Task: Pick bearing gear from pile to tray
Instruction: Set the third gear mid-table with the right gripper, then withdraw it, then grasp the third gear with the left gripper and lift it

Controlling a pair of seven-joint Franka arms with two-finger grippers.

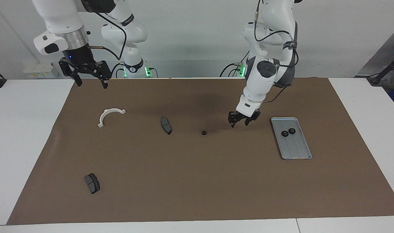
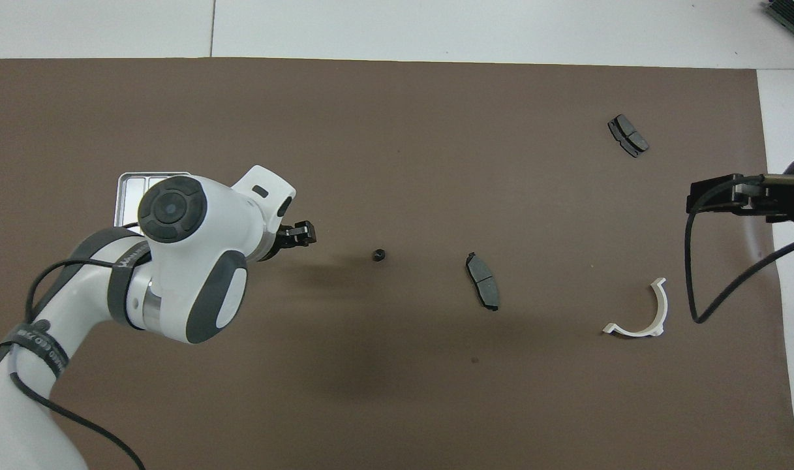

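**Brown mat, parts scattered**

A matte brown mat [image 1: 197,181] covers the white table. The left arm hides most of the ribbed metal tray [image 2: 130,185] in the overhead view; two black gears [image 1: 288,132] lie inside. Left gripper [image 1: 243,121] hangs open between tray and one loose gear [image 1: 204,132]. Right gripper [image 1: 88,76] waits open, raised.

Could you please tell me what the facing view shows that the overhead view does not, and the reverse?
Only the facing view shows the two small black round gears lying in the flat silver-grey metal tray, and the waiting right gripper with fingers spread. Only the overhead view shows the left arm covering most of that tray. Both show the loose black gear, the left gripper, two dark grey curved pads and the white half-ring bracket.
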